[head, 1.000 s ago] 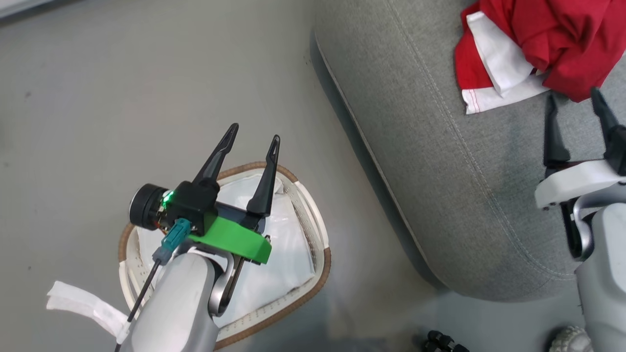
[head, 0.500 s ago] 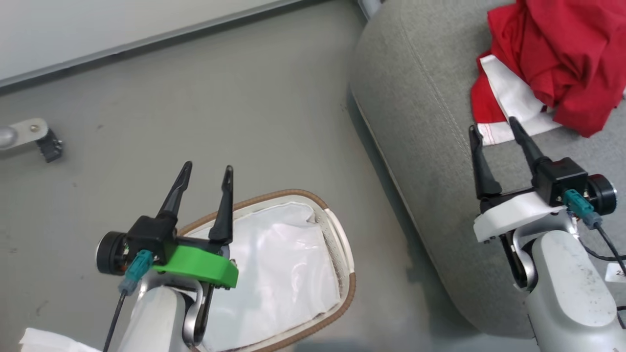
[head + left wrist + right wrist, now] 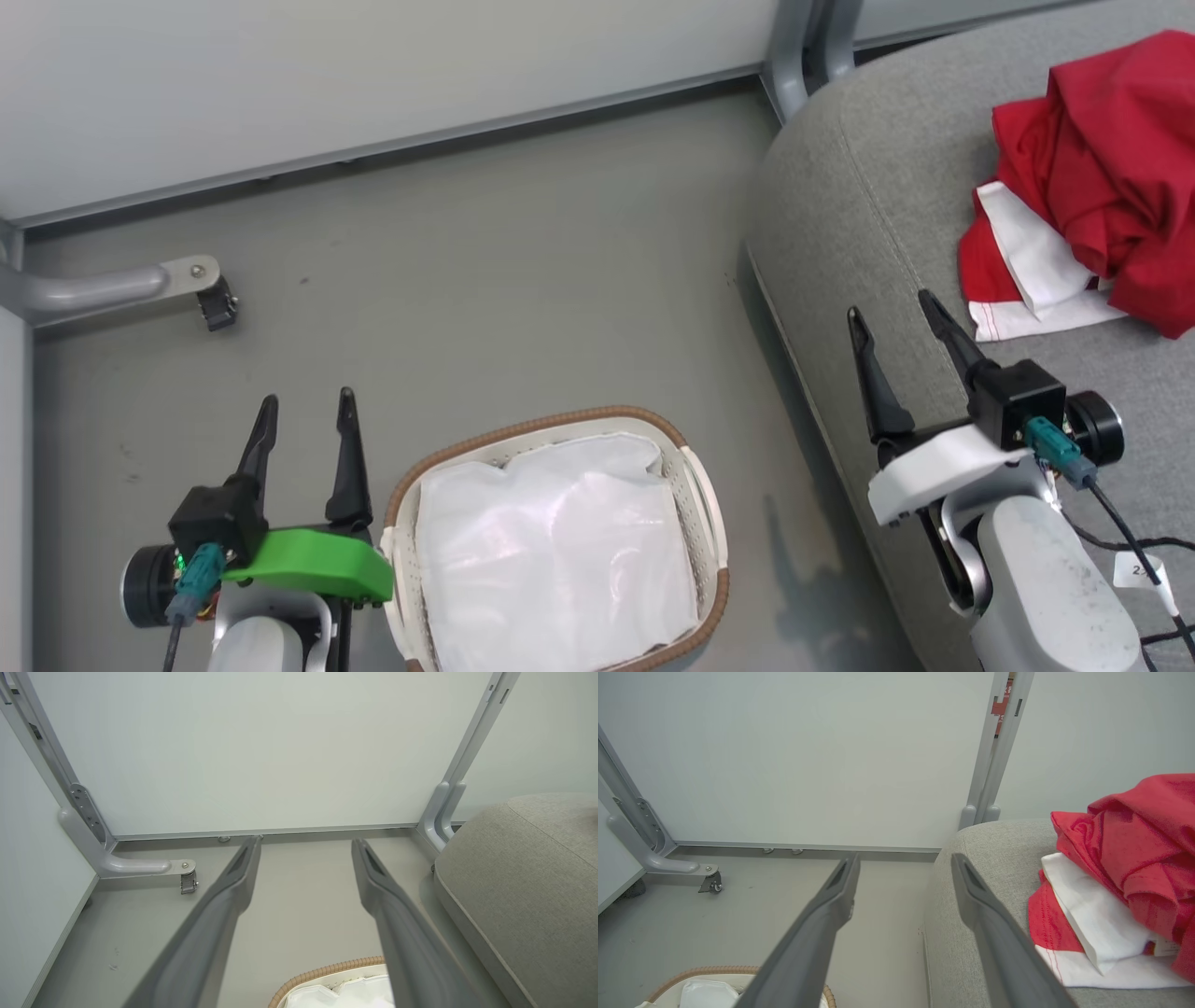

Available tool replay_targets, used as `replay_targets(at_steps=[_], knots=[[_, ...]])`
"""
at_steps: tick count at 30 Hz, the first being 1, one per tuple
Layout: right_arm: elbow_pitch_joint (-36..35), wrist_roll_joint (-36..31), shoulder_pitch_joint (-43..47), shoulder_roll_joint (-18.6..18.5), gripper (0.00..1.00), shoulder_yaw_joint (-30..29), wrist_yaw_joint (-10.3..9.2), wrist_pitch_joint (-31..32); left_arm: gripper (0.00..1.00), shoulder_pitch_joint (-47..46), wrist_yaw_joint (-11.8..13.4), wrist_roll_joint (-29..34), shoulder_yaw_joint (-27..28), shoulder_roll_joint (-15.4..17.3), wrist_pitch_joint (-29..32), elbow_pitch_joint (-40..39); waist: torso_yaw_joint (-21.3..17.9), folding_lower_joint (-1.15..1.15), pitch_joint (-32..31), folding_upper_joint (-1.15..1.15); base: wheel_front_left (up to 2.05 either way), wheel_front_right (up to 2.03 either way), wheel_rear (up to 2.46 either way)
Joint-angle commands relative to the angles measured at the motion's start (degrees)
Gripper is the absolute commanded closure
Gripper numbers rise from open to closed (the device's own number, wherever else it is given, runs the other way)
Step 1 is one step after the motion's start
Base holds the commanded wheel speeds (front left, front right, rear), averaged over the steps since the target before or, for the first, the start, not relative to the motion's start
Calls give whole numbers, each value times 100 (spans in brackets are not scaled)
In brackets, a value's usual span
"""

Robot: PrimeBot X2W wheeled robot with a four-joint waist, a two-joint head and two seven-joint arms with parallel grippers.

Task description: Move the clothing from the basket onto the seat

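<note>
Head view puts the clothing (image 3: pixel 1111 177) on the seat (image 3: pixel 868 233), heaped at the upper right: two soft, bright red pieces, crumpled together. The plain red garment (image 3: pixel 1120 159) lies bunched in deep folds on top of the banded garment (image 3: pixel 1032 271), whose broad white band and white hem, edged with fine red stitching, stick out toward the seat's front edge. The seat is grey woven upholstery, rounded at its corner, with a stitched seam running along the edge.

The basket (image 3: pixel 695 485) stands on the smooth grey floor (image 3: pixel 485 280), near the seat but apart from it. It is a rounded rectangle of white plastic pierced with rows of small holes, under a brown woven-look rim. Inside lies a glossy white liner (image 3: pixel 551 560), wrinkled and shiny.

The left end effector (image 3: pixel 309 397) hangs over the floor just beside the basket's left side, its two long dark fingers apart with nothing between them. The right end effector (image 3: pixel 889 304) is above the seat's front edge, fingers likewise apart and gripping nothing, their tips near the white hem without touching it. A pale wall panel (image 3: pixel 373 75) and a grey metal foot (image 3: pixel 140 285) close off the far side.
</note>
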Motion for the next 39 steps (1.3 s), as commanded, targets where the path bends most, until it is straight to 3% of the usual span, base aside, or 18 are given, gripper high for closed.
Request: replay_targets(at_steps=[1, 14, 28, 29, 32, 39], knots=[[15, 2, 162, -5, 0, -3, -8, -9, 0, 128, 56, -76, 75, 6, -5, 6, 195, 0, -231, 0, 0, 0, 0], [88, 4, 824, 89, 0, 52, -8, -9, 0, 753, 145, -55, 268, 6, -5, 112, 382, 0, -764, 0, 0, 0, 0], [225, -25, 1280, 134, 0, -14, -8, -9, 0, 1164, -73, -439, 252, 7, -6, 289, 445, 0, -1156, 0, 0, 0, 0], [228, 4, 1207, 145, 100, -2, 0, 1, 100, 1086, -61, -439, 254, -3, 1, 299, 443, 0, -1155, 0, 0, 0, 0], [355, 25, 1249, 173, 100, 7, 0, 11, 100, 1094, -61, -457, 260, -21, 15, 453, 443, 0, -1158, 0, 0, 0, 0], [313, 816, 1239, 177, 100, -118, 0, 224, 100, 986, -88, -1148, 355, -21, 242, 434, 442, 0, -1163, 0, 0, 0, 0]])
